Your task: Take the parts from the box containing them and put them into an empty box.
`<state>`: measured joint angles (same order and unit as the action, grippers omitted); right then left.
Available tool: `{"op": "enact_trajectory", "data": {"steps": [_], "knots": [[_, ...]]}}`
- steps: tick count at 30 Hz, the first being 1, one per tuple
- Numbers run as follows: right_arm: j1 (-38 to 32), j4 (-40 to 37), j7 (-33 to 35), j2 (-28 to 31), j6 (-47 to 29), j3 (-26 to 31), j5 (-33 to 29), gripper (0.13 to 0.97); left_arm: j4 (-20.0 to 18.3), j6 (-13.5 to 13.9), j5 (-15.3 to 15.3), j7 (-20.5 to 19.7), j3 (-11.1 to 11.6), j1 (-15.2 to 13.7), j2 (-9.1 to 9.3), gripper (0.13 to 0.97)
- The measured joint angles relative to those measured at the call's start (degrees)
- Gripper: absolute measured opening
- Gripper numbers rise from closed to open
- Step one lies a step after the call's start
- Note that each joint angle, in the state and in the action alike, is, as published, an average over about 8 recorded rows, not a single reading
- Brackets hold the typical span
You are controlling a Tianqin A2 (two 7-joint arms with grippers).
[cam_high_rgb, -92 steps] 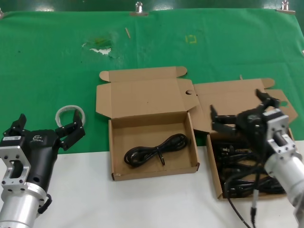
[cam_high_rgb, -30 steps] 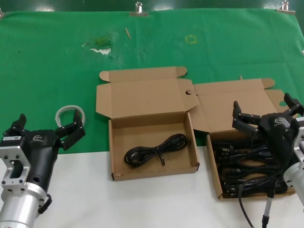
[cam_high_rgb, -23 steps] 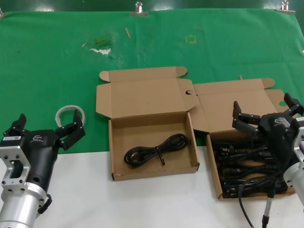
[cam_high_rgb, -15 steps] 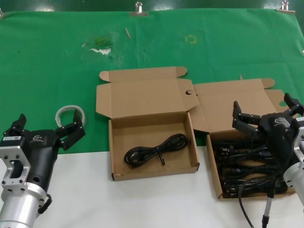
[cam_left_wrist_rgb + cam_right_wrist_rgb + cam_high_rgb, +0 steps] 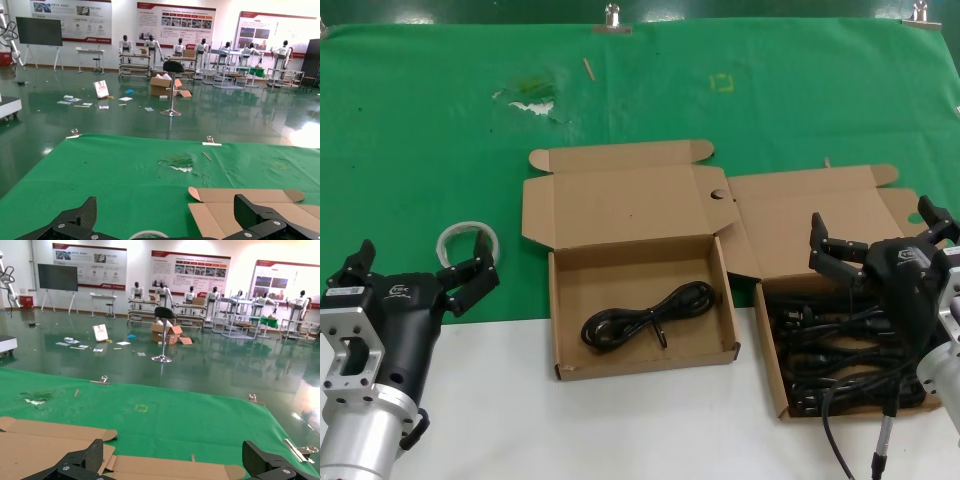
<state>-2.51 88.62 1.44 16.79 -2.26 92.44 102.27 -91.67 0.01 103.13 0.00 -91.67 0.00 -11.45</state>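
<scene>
Right gripper [image 5: 880,240]: hovers over the far part of the box on the right, fingers [image 5: 830,250] spread wide apart, nothing between them.
Left gripper [image 5: 420,275]: held above the near left of the bench [image 5: 620,420], fingers apart and empty, just beside a tape ring [image 5: 460,238].
Source box [image 5: 772,350]: shallow cardboard tray on the right, lid folded back onto the green cloth [image 5: 640,90]; its lid has a round hole [image 5: 718,195] at the edge farthest from the middle box.
Parts [image 5: 830,345]: a tangled pile of black power cords fills the source box, lying beneath the right gripper; whether the gripper touches them I cannot tell.
Receiving box [image 5: 642,355]: squarish tray in the middle, just beside the source box, lid open toward the far side.
Placed cord [image 5: 648,315]: one looped black bundle lies diagonally across the receiving box floor.
Wrist views: both show the spread fingertips at the lower edge, with cardboard lids and green cloth beyond.
</scene>
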Motion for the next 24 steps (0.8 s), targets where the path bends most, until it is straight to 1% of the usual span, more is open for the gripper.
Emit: {"op": "enact_trajectory", "data": {"steps": [24], "knots": [[0.0, 0.0, 0.0, 0.0, 0.0, 0.0, 0.0, 0.966, 0.0, 0.0, 0.0, 0.0, 0.0, 0.0, 0.0, 0.966]]}}
